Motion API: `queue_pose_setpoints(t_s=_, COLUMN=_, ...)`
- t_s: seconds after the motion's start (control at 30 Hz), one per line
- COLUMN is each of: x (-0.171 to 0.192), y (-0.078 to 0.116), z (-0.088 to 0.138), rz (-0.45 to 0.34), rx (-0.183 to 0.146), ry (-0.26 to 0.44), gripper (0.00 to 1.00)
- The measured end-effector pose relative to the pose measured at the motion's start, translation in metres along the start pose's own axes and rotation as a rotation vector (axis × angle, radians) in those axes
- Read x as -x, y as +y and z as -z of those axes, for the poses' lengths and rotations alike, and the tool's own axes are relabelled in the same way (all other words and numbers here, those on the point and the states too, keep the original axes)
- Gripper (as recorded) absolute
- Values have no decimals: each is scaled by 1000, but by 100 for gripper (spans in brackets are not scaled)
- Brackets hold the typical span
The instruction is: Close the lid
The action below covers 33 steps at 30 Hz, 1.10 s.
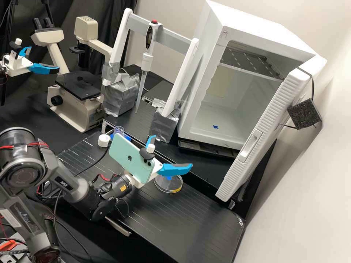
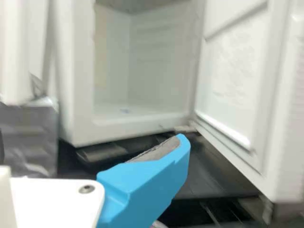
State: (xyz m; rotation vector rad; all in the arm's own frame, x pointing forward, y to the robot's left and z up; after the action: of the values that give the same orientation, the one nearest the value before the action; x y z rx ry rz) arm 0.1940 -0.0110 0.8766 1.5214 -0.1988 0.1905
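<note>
- Black bench mat (image 1: 204, 219): supports the clear dish (image 1: 168, 185), near the gripper (image 1: 173, 151). Maintain clearance from it.
- Tool state: two blue fingers spread apart, nothing seen pinched between them.
- Part to close: probably the door (image 1: 268, 120) of the white cabinet (image 1: 256, 22), taken as the lid. It stands swung outward, at the right of the high view, well apart from the gripper.
- Present step, as judged: approach the door's outer face. Route the gripper around the free edge; do not enter the opening.
- Apply force near the free edge, away from the hinge, for best leverage.
- Push smoothly, following the door's arc, until it seats against the frame.
- Caution: inward pressure on the inner face would open it further.
</note>
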Motion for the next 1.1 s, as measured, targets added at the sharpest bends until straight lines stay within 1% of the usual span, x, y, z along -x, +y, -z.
queue_pose_setpoints(t_s=0.07, x=3, y=1, z=-6, rz=1, rx=5, ry=-26, gripper=100)
queue_pose_setpoints(t_s=0.1, x=5, y=2, z=-11, rz=0, rx=4, ry=-50, gripper=100)
queue_pose_setpoints(t_s=0.23, x=8, y=1, z=-24, rz=6, rx=-2, ry=-109, gripper=100)
queue_pose_setpoints(t_s=0.4, x=10, y=0, z=-34, rz=24, rx=-3, ry=-151, gripper=100)
queue_pose_setpoints(t_s=0.5, x=14, y=-3, z=-37, rz=40, rx=-10, ry=-169, gripper=100)
queue_pose_setpoints(t_s=0.77, x=14, y=-8, z=-44, rz=74, rx=-17, ry=-186, gripper=100)
queue_pose_setpoints(t_s=1.1, x=13, y=-8, z=-47, rz=52, rx=-30, ry=-157, gripper=100)
